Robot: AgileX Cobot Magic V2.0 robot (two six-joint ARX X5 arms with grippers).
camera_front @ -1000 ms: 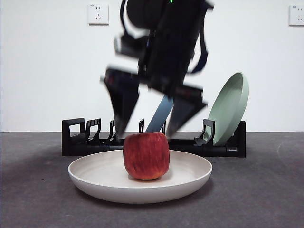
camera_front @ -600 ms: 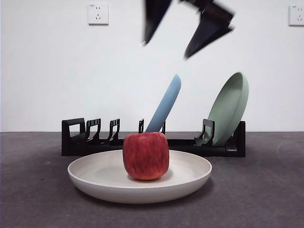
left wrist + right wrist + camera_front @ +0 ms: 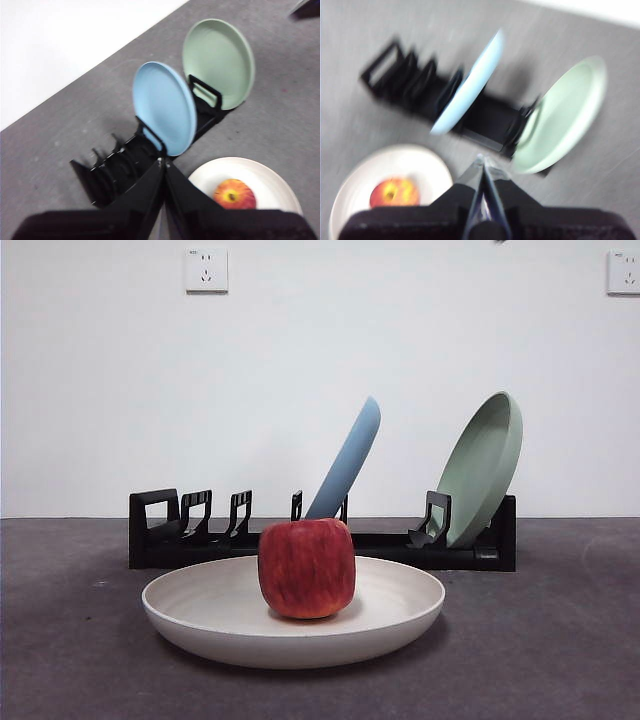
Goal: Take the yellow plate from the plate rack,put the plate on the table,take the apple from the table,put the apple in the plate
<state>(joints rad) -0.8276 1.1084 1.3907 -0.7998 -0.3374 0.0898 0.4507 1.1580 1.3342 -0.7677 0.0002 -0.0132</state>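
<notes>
The red apple [image 3: 307, 568] rests in the middle of the cream yellow plate [image 3: 200, 625], which lies flat on the dark grey table [image 3: 560, 660] in front of the black plate rack [image 3: 180, 530]. Neither gripper shows in the front view. In the left wrist view my left gripper [image 3: 163, 162] hangs high above the rack [image 3: 115, 175], jaws shut and empty, with the plate [image 3: 265, 172] and apple [image 3: 235, 194] well below it. My right gripper [image 3: 481, 161] is likewise high, shut and empty, above the plate [image 3: 415, 162] and apple [image 3: 395, 192]; that picture is blurred.
A light blue plate [image 3: 350, 455] leans in a middle slot of the rack, and a pale green plate [image 3: 485, 465] leans at the rack's right end. A white wall with two outlets stands behind.
The gripper that stood open just above the apple has risen out of the top of the front view. The apple and the plate have not moved.
</notes>
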